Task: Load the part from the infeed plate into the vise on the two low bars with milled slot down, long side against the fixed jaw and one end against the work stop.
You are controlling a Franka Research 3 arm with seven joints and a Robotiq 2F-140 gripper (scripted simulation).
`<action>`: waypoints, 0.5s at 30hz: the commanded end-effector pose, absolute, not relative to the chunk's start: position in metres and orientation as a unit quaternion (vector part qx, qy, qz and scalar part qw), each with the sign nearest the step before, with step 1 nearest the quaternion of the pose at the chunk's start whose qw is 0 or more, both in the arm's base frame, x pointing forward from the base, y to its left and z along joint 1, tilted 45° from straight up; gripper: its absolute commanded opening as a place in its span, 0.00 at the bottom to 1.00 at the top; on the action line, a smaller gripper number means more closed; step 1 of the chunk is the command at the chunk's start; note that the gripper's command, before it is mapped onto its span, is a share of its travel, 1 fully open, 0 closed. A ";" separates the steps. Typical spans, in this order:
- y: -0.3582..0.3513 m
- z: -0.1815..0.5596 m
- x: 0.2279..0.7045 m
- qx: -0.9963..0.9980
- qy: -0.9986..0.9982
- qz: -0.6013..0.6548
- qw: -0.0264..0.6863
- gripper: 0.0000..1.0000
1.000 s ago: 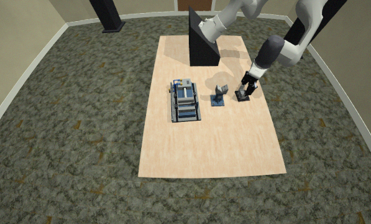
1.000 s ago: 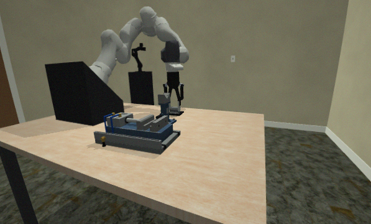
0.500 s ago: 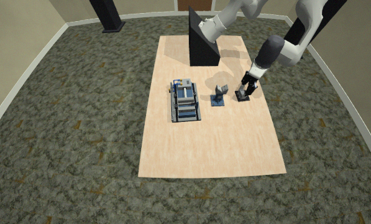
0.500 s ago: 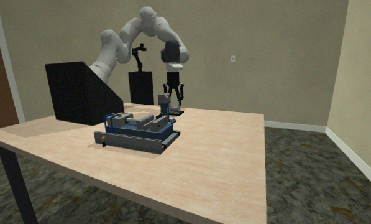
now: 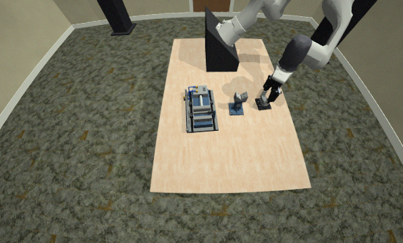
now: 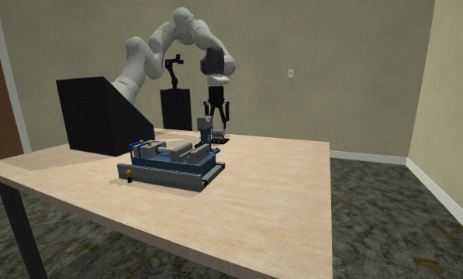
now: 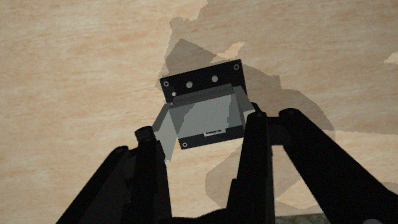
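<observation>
The part (image 7: 207,112) is a grey block that sits over the black infeed plate (image 7: 200,82) on the right side of the table. My gripper (image 7: 205,107) points straight down and is shut on the part, one finger at each short end. I cannot tell whether the part still touches the plate. In the overhead view the gripper (image 5: 268,97) stands over the plate. The vise (image 5: 201,108) lies left of it, with its jaws open and nothing between them. The V-block (image 5: 239,101) stands between the vise and the plate.
A tall black wedge-shaped box (image 5: 218,50) stands at the back of the table, behind the vise and the V-block. In the side view the V-block (image 6: 205,129) is just left of the gripper (image 6: 217,128). The table's right edge runs close to the plate.
</observation>
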State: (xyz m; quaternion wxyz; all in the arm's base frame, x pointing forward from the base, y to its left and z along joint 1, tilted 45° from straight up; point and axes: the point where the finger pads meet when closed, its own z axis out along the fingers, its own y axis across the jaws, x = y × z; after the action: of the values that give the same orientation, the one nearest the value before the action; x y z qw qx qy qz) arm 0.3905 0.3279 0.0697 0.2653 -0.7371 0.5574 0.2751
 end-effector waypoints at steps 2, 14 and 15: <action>0.319 0.078 0.391 -0.734 0.561 0.278 0.263 0.00; 0.298 0.099 0.395 -0.734 0.561 0.278 0.263 0.00; 0.295 0.102 0.395 -0.734 0.561 0.278 0.263 0.00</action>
State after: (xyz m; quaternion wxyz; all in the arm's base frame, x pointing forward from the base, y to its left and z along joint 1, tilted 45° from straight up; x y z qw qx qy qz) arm 0.3970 0.3020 0.0947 0.2680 -0.7391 0.5555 0.2708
